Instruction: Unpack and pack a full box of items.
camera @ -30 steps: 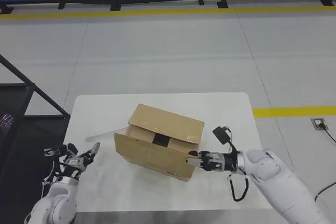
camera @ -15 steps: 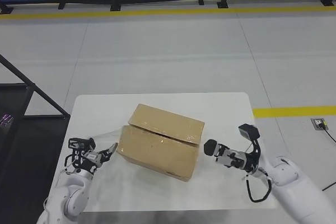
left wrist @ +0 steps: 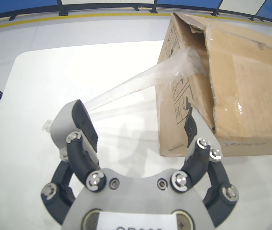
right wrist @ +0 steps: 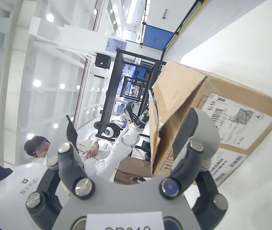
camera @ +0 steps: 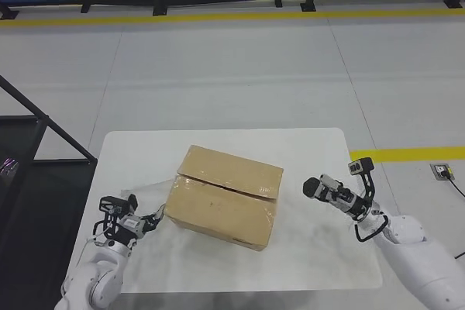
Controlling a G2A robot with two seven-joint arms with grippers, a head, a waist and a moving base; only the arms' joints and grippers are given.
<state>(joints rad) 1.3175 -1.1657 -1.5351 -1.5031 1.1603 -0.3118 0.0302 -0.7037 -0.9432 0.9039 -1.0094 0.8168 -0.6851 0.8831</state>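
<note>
While the box [camera: 225, 198] sits in the middle of the desk [camera: 318, 147] from above, the left pincer [left wrist: 136, 111] is wide open beside it with clear tape [left wrist: 136, 82] stretching from the box past the fingers, and the right pincer [right wrist: 131, 120] is wide open too, apart from the box.

The box [camera: 225, 198] blocks the middle of the table [camera: 318, 248]. A strip of clear tape [left wrist: 136, 82] stretches from it toward the left edge. Bare table runs along the far edge.
</note>
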